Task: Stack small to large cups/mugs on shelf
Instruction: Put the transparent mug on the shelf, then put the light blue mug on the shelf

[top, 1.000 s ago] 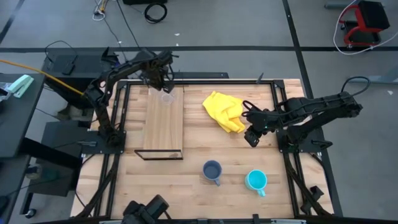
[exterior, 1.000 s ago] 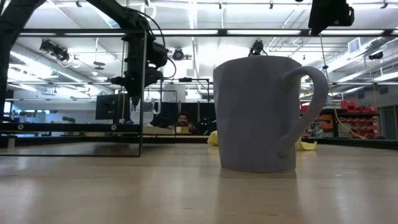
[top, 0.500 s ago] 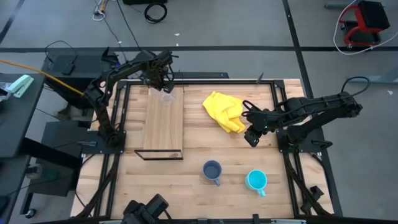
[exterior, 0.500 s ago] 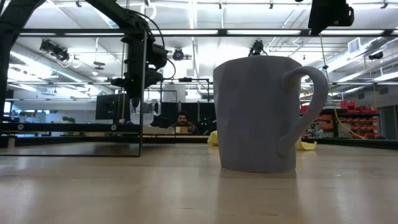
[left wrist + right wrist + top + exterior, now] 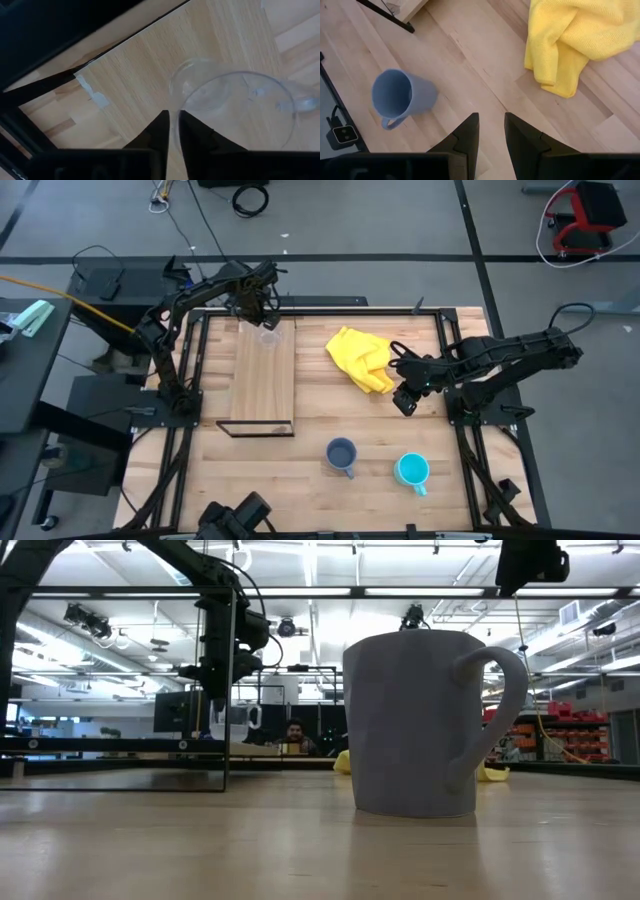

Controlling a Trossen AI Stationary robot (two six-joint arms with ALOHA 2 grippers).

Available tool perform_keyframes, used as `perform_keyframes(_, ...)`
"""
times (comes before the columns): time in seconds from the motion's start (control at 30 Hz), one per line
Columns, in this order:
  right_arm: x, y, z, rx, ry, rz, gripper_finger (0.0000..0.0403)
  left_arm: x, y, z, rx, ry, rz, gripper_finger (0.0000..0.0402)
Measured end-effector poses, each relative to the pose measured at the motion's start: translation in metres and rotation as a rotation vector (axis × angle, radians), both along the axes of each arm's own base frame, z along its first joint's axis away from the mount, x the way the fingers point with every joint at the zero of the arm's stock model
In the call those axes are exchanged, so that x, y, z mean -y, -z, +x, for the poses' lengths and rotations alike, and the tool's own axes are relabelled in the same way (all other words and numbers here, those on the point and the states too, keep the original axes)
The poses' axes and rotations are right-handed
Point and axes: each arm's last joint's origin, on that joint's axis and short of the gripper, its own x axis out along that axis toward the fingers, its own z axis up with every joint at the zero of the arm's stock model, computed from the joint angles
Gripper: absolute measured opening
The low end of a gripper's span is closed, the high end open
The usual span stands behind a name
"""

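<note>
A tiny clear glass cup [image 5: 268, 337] is seen standing upright on the far end of the light-wood shelf [image 5: 264, 385], at about 11 o'clock from the table's centre. In the left wrist view the cup's rim [image 5: 232, 107] is loose between the narrowly parted fingers [image 5: 161, 131] of the left gripper [image 5: 252, 308], one finger inside the rim and one outside; the glass rests on the plank. The shelf's thin black frame [image 5: 257, 428] is found at its near end. Toward 6 o'clock on the tabletop [image 5: 320, 430] a dark blue-grey mug [image 5: 342, 455] stands upright, with a bright cyan mug [image 5: 412, 470] beside it at about 5 o'clock, the two apart. A crumpled yellow cloth [image 5: 362, 358] lies at roughly 1 o'clock. The right gripper [image 5: 404, 399] is held at about 3 o'clock, just beside the cloth; its fingers [image 5: 465, 135] are slightly parted and nothing is grasped between them
</note>
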Motion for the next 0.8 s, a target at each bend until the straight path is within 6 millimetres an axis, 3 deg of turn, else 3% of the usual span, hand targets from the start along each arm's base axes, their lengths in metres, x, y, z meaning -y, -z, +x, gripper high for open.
perform_keyframes(0.33, 0.000, 0.000, 0.000, 0.000, 0.000, 0.000, 0.0100, 0.004, -0.008, -0.002, 0.059, 0.001, -0.023, 0.0073)
perform_keyframes(0.6, 0.000, 0.000, 0.000, -0.001, -0.004, 0.009, 0.0100, 0.029, -0.065, -0.024, 0.201, -0.030, 0.090, 0.0081)
perform_keyframes(0.8, -0.002, 0.000, 0.000, -0.013, -0.029, 0.069, 0.0100, 0.073, -0.115, -0.052, 0.304, -0.044, 0.168, 0.0087)
